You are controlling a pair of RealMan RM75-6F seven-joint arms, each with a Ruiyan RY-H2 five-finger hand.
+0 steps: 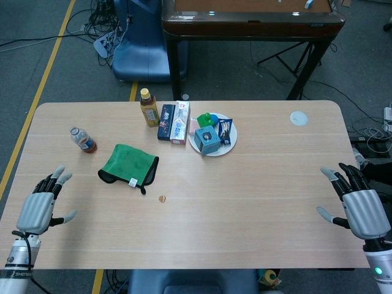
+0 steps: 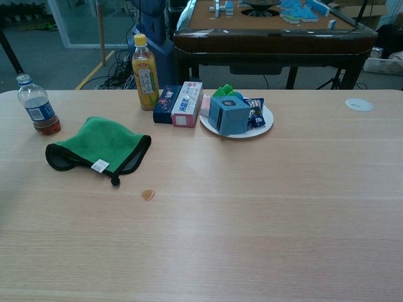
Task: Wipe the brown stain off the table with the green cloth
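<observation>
The green cloth (image 1: 128, 163) with black trim lies flat on the table's left half, also seen in the chest view (image 2: 99, 145). A small brown stain (image 1: 162, 198) sits just in front of its right corner, and the chest view shows the stain (image 2: 147, 195) too. My left hand (image 1: 40, 208) hovers over the table's front left part, fingers spread, holding nothing, well left of the cloth. At the right edge my right hand (image 1: 359, 206) is likewise spread and empty. Neither hand shows in the chest view.
Behind the cloth stand a small water bottle (image 1: 82, 139), a yellow tea bottle (image 1: 149, 107), two boxes (image 1: 174, 121) and a white plate (image 1: 211, 149) of snacks. A white disc (image 1: 298, 118) lies far right. A dark table (image 1: 251, 24) stands beyond.
</observation>
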